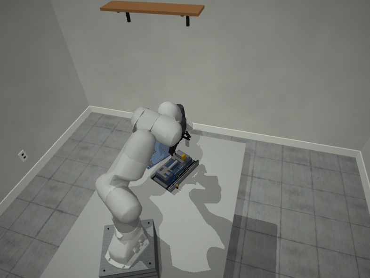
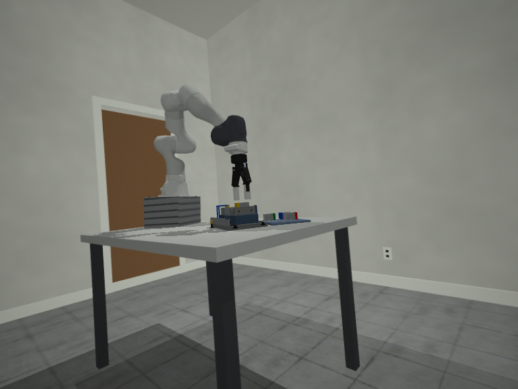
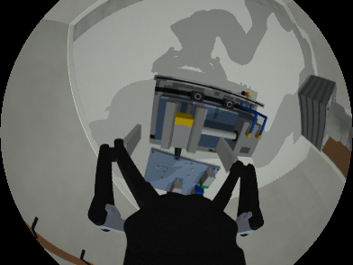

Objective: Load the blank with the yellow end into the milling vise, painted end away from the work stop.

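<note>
Now my gripper (image 2: 241, 194) hangs in the air above the vise (image 2: 237, 218), with its fingers spread as wide as they go and nothing between them. In the wrist view my two pale fingertips stand far apart, one at each side of the vise (image 3: 204, 121), and they touch nothing. Below me the blank with the yellow end (image 3: 182, 128) lies in the vise, in the channel between the two jaw blocks. Its long axis runs along this channel, parallel to the jaw faces. In the wrist view the yellow end is toward the top of the picture, away from the infeed plate (image 3: 162, 171), and the grey end points down toward that plate. In the top view the yellow end (image 1: 183, 155) shows at the far side of the vise (image 1: 174, 170), the side away from my base. I cannot tell from these views whether the blank touches a jaw face or the work stop, or if it sits flat on the low bars. The blue hoses (image 3: 259, 122) are at one jaw block, on the right in the wrist view. The infeed plate (image 2: 292, 220) lies just beside the vise on the table (image 2: 217, 246), and on it stand other blanks with a green end (image 2: 273, 216), a blue end (image 2: 281, 215) and a red end (image 2: 295, 215). My arm (image 1: 140, 146) reaches over from its pedestal (image 1: 153, 224) at the other end of the table.
</note>
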You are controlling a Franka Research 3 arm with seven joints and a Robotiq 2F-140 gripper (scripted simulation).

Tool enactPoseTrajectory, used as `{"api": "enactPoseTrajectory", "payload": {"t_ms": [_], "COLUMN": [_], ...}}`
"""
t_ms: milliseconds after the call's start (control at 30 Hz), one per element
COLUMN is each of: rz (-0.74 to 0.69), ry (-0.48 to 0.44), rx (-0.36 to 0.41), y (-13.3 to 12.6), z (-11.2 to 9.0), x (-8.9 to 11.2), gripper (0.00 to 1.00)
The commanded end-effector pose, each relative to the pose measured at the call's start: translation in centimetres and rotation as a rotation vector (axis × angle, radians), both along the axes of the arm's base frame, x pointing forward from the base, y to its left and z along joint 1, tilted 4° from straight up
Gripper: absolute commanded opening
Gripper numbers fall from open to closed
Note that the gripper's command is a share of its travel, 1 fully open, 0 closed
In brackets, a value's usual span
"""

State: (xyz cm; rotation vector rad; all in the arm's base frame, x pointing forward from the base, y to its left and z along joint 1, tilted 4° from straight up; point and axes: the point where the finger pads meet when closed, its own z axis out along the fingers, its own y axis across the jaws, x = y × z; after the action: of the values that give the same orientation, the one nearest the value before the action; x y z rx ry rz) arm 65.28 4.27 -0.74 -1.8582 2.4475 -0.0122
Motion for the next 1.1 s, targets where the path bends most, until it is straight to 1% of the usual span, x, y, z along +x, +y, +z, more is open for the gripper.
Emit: {"api": "enactPoseTrajectory", "payload": {"t_ms": [0,1067], "rz": [-0.002,-0.002], "ry": [0.003,0.003], "rx": [0.0,0.0], "y": [-0.07,0.03], "z": [0.09,0.47], "x": [-0.1,-0.07], "gripper": [1.0,1.0]}}
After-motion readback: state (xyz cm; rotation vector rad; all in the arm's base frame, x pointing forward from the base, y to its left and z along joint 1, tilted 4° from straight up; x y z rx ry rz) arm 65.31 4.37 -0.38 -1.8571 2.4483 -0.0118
